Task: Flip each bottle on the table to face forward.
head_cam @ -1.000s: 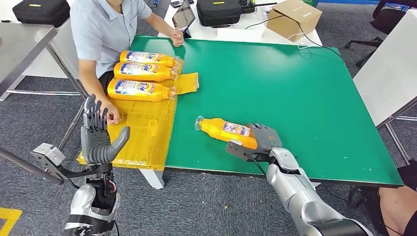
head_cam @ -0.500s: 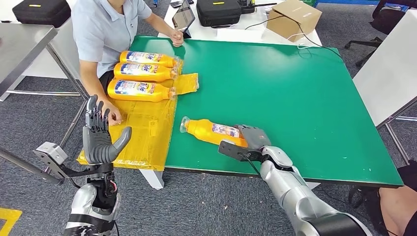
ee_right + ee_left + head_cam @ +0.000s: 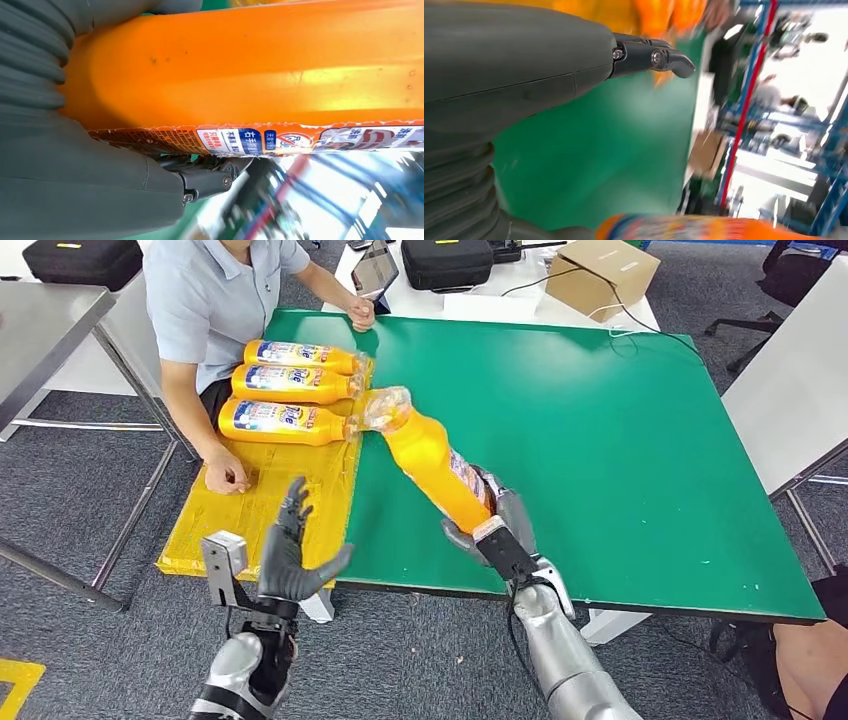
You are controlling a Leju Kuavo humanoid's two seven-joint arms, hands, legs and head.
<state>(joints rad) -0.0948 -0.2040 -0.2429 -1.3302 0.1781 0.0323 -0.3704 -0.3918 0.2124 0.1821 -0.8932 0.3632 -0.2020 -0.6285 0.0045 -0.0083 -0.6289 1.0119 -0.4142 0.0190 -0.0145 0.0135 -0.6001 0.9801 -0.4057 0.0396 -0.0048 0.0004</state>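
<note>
Green table [image 3: 620, 440]: right hand [image 3: 497, 530] grips bottle [image 3: 430, 455], fingers partly hidden; left hand [image 3: 290, 558] seemingly spread, empty.

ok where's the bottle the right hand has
In the head view the bottle is lifted over the green table, gripped at its base by the right hand, its cap end close to the three bottles on the yellow sheet.
</note>
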